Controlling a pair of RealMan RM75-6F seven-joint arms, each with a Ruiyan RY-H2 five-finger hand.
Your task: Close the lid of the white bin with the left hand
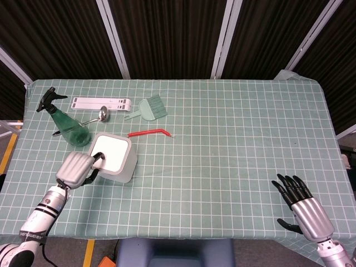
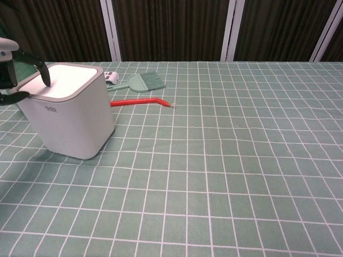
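Note:
The white bin (image 1: 114, 159) (image 2: 72, 115) stands on the left part of the table, and its lid (image 1: 109, 153) (image 2: 67, 80) lies flat down on top. My left hand (image 1: 75, 168) (image 2: 13, 72) is at the bin's near-left edge, its dark fingers curled over the lid's rim and holding nothing. My right hand (image 1: 305, 207) hovers low at the table's near-right corner with fingers spread and nothing in them; the chest view does not show it.
A green spray bottle (image 1: 65, 122) stands just behind the bin. A red bent straw (image 1: 149, 133) (image 2: 140, 101), a green dustpan brush (image 1: 149, 108) (image 2: 144, 81), a metal ladle (image 1: 95, 117) and a white flat rack (image 1: 101, 103) lie beyond it.

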